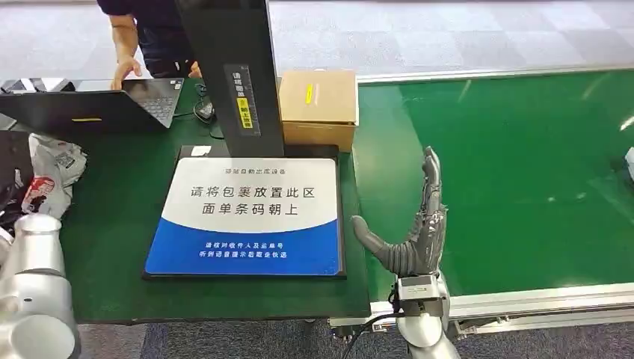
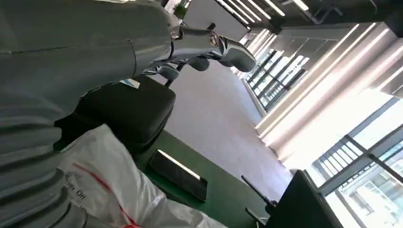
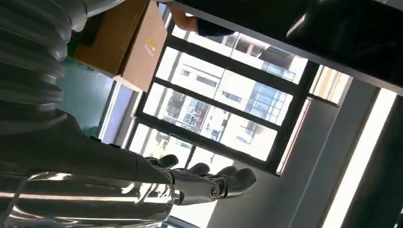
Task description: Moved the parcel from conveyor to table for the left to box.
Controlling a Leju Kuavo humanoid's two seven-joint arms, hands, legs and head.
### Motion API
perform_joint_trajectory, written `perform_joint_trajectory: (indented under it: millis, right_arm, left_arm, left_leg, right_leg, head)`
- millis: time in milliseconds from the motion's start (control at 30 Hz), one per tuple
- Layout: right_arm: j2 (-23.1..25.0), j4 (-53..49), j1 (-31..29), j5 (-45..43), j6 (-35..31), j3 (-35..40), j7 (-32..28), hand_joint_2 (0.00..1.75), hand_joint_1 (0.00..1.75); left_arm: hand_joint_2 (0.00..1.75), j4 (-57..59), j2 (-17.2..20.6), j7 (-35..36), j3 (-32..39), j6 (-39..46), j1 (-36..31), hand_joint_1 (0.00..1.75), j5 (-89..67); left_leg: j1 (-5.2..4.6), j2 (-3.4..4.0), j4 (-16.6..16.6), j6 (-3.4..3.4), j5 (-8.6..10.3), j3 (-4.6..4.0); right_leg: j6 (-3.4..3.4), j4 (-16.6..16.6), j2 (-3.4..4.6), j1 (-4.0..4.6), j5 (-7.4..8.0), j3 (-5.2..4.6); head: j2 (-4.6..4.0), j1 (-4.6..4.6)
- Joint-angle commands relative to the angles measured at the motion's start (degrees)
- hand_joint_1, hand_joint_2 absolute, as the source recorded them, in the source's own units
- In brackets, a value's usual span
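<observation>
The right robot hand [image 1: 416, 224] is held up in the air at the near edge of the green conveyor [image 1: 523, 187], with its fingers straight and spread apart and nothing in it. It looks ready to reach out for a parcel, so it waits there with an open palm. In the right wrist view the same robot hand [image 3: 209, 183] shows its fingers stretched out with nothing between them. The belt in front of this robot hand has no parcel on it, but a small white thing [image 1: 629, 161] peeks in at the far side of the belt, away from the desk; it may be the next parcel, though it is too cut off to be sure. Just beside the right robot hand, on the desk [image 1: 112, 247], lies a blue and white mat [image 1: 250, 217], and it seems to be the spot where a parcel should be put down. Past the mat stands a black post [image 1: 235, 75], and next to it sits a brown cardboard box [image 1: 318, 105], which is shut. The left robot hand [image 2: 199, 45] has its fingers apart and holds nothing, and a crinkly white bag [image 2: 123, 190] rests close by it. Farther off, a person [image 1: 142, 37] leans on the desk by a laptop [image 1: 105, 105].
</observation>
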Motion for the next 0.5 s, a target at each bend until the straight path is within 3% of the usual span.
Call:
perform_joint_trajectory:
  millis: [33,300,400,467,500]
  right_arm:
    - [0.3,2.8,-0.7,-0.3,-0.2,-0.2,0.2,1.75,0.0]
    - [0.6,3.0,-0.1,-0.2,0.0,-0.8,-0.4,1.75,0.0]
    - [0.8,3.5,0.1,-0.1,0.1,-1.8,-1.2,1.75,0.0]
    - [0.6,4.2,0.1,-0.5,0.1,-2.3,-1.9,1.75,0.0]
    - [0.7,4.4,0.1,-0.7,0.2,-2.5,-2.3,1.75,0.0]
  left_arm:
    - [1.75,5.6,-1.6,0.0,3.9,1.1,-3.4,0.0,-0.2]
    - [1.75,5.7,-3.2,-3.8,5.4,1.1,-3.6,0.0,0.5]
    - [1.75,13.2,-4.2,-16.1,4.4,0.3,-6.7,0.0,13.0]
    - [1.75,8.5,-7.2,-23.3,-0.2,-15.3,-5.0,0.0,26.5]
    - [1.75,4.4,-8.3,-23.0,-4.2,-18.3,-2.7,0.0,30.6]
  left_leg:
    - [0.02,-0.09,0.0,0.02,0.01,0.05]
    - [0.02,-0.16,-0.1,0.04,0.01,0.12]
    - [0.04,-0.33,0.0,0.04,0.04,0.08]
    - [0.04,-0.52,0.0,0.06,0.08,0.07]
    - [0.03,-0.48,0.0,0.06,0.07,0.03]
  right_leg:
    - [-0.07,0.0,-0.13,0.03,-0.02,0.08]
    - [-0.12,-0.1,-0.24,0.05,-0.06,0.18]
    - [-0.13,0.0,-0.42,0.08,-0.08,0.21]
    - [-0.17,0.0,-0.63,0.08,-0.11,0.25]
    - [-0.12,0.0,-0.57,0.07,-0.09,0.2]
  head:
    - [0.0,0.0]
    - [0.0,0.0]
    - [0.0,0.0]
    - [0.0,-0.02]
    - [0.0,0.0]
